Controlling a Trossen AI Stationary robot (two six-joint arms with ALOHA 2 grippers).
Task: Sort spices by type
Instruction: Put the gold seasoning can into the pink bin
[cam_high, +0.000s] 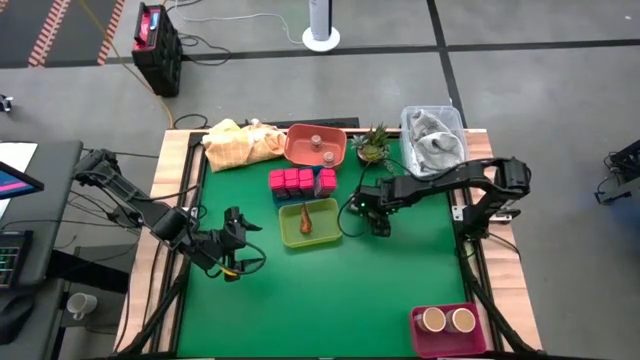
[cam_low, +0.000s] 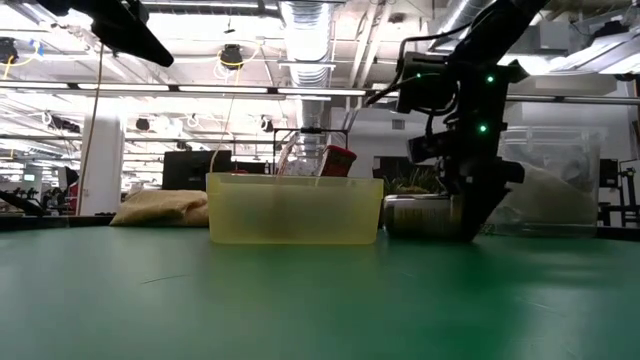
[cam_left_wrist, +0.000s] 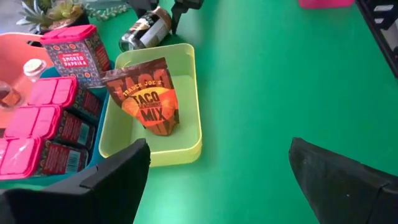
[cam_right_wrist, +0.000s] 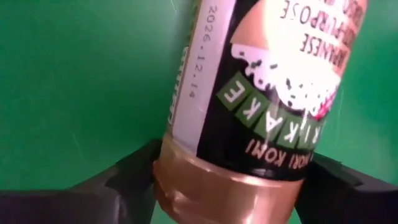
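Yellow tray: "TACO MIX" packet (cam_left_wrist: 148, 96); blue tray: "SMOKED PAPRIKA" tin (cam_left_wrist: 78, 53).

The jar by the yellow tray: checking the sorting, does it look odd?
Yes. The jar lies on its side on the green mat, beside the yellow tray, not in any container. The right gripper straddles it.

My right gripper (cam_high: 381, 222) sits low at table centre, arm reaching in from the right edge, fingers (cam_right_wrist: 134, 171) either side of a jar; left gripper (cam_high: 236, 243) hovers front-left, jaws spread wide.
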